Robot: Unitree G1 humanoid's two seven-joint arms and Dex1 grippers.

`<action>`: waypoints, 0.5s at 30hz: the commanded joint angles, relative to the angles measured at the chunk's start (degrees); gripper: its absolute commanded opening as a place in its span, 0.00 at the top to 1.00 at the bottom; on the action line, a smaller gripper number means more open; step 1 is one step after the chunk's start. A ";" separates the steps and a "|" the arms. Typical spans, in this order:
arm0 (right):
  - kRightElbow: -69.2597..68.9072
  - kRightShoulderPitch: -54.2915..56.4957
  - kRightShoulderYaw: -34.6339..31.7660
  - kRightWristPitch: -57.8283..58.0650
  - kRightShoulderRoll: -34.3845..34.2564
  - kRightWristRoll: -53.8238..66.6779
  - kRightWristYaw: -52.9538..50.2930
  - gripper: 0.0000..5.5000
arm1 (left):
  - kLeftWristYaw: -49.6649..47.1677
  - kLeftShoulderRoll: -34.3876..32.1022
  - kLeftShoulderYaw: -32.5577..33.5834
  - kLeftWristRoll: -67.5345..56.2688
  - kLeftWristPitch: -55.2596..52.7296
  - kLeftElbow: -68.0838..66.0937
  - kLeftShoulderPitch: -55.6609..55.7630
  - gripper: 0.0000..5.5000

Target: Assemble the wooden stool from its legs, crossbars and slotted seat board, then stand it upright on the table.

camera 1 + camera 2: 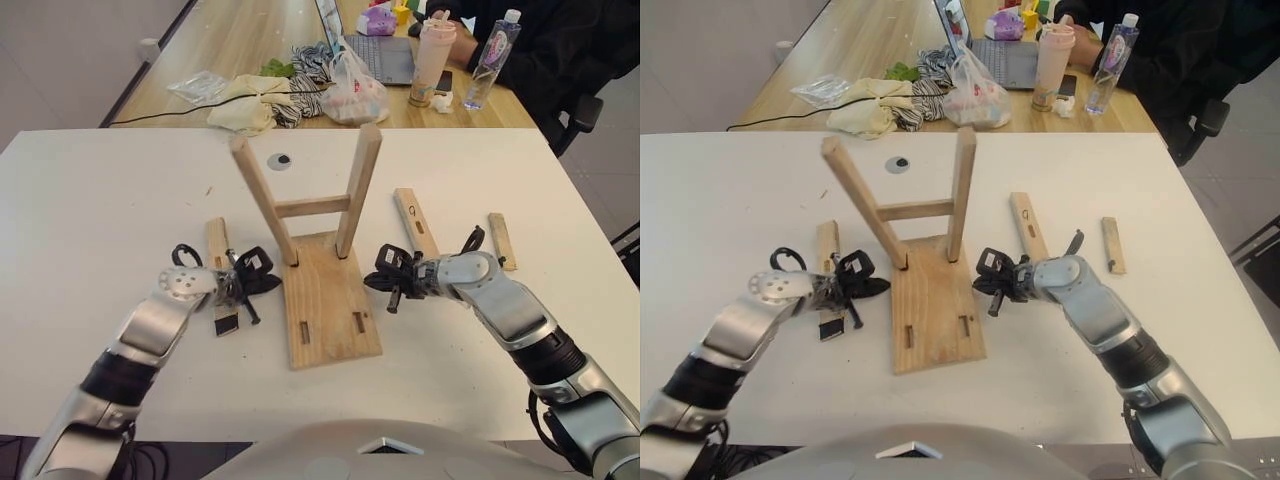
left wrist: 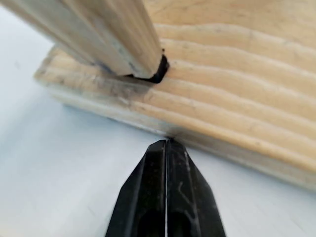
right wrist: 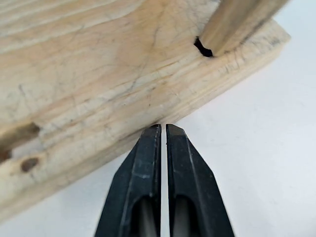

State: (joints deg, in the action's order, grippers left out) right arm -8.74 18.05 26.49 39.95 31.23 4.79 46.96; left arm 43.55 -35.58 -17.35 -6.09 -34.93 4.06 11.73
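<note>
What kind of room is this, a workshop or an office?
Probably an office or lab, not a workshop: the wooden desk behind the white table carries a laptop, a water bottle and a plastic bag.

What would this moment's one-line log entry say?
stool: two pale wooden legs and crossbar slotted into flat wooden seat board | left gripper: shut, at board edge | right gripper: shut, at board edge
</note>
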 commanded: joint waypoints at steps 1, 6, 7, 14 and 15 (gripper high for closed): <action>7.84 3.08 -2.55 -2.05 -7.93 -0.29 -5.72 0.97 | -2.25 9.94 -2.51 1.99 5.30 -13.77 9.41 1.00; 16.11 5.98 -6.53 -5.80 -10.66 -2.25 -11.21 0.97 | -2.74 16.72 -2.34 3.38 9.57 -24.19 15.63 1.00; 16.83 6.33 -7.31 -6.14 -11.02 -2.29 -11.48 0.97 | -2.80 17.06 -2.19 3.77 10.29 -25.37 16.23 1.00; 15.85 8.40 -16.06 -7.22 -11.54 -1.52 -17.68 0.83 | -7.79 14.55 5.45 4.40 12.49 -26.71 17.27 1.00; 14.52 9.27 -20.89 -5.81 -11.24 0.69 -19.20 0.81 | -9.23 13.21 8.05 4.03 12.17 -25.53 17.02 1.00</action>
State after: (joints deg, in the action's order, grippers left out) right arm 9.01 24.03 12.80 33.41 20.35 2.59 30.18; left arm 37.16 -20.13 -13.91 -1.67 -23.08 -23.35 27.85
